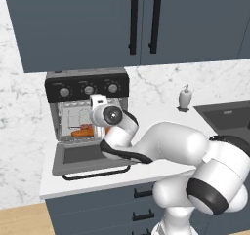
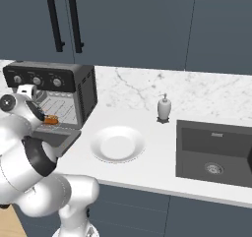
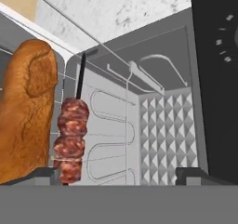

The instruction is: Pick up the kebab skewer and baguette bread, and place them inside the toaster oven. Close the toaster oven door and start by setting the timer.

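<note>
The toaster oven (image 1: pixel 88 90) (image 2: pixel 83 91) stands on the counter with its door (image 1: pixel 73 156) dropped open. On the wire rack inside lie the baguette bread (image 3: pixel 25 111), a plump orange-brown loaf, and right beside it the kebab skewer (image 3: pixel 70 139) with dark red-brown chunks. From the base they appear as an orange patch (image 1: pixel 82 130) (image 2: pixel 50 119). My gripper (image 3: pixel 121 175) is at the oven's mouth, open, its fingertips (image 3: pixel 42 174) wide apart. The skewer sits just inside the left fingertip, and nothing is gripped.
A white plate (image 2: pixel 117 143) sits on the counter right of the oven. A soap dispenser (image 2: pixel 164 108) stands by the wall, and a dark sink (image 2: pixel 216 152) is further right. Three silver knobs (image 1: pixel 88 89) line the oven's top panel. The door's black bar handle (image 1: pixel 95 173) is short of the counter edge.
</note>
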You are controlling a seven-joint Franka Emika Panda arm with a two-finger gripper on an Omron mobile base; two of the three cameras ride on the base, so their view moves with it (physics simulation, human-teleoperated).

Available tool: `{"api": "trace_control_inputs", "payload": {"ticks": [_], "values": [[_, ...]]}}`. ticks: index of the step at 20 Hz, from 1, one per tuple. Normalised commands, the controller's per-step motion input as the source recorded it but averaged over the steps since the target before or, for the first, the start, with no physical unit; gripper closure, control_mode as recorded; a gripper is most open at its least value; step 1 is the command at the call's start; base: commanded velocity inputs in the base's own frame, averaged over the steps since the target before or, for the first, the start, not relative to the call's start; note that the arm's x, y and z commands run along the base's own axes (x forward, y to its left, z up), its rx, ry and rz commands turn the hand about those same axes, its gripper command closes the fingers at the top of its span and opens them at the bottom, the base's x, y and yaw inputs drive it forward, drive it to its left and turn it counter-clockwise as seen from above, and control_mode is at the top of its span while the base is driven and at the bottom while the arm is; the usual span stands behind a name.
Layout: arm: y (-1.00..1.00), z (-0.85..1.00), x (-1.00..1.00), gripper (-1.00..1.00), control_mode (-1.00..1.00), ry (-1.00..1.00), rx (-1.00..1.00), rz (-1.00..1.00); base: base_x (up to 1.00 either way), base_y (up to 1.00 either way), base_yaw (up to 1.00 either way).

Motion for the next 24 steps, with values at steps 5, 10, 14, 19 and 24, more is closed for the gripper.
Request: {"api": "trace_control_inputs", "payload": {"ticks": [5,10,14,19,24], "values": [[0.00,0.32,-0.43,-1.00,-1.00,0.00,0.00,-0.03,0.00,0.00,0.00],[0.01,0.12,-0.58,-1.00,-1.00,0.09,0.00,-0.20,0.00,0.00,0.00],[0.00,0.18,-0.47,-1.00,-1.00,0.22,0.05,-0.32,0.00,0.00,0.00],[0.00,0.20,-0.49,-1.00,-1.00,0.37,0.13,-0.43,0.00,0.00,0.00],[0.00,0.01,-0.75,-1.00,-1.00,0.23,0.16,-0.44,0.00,0.00,0.00]]}}
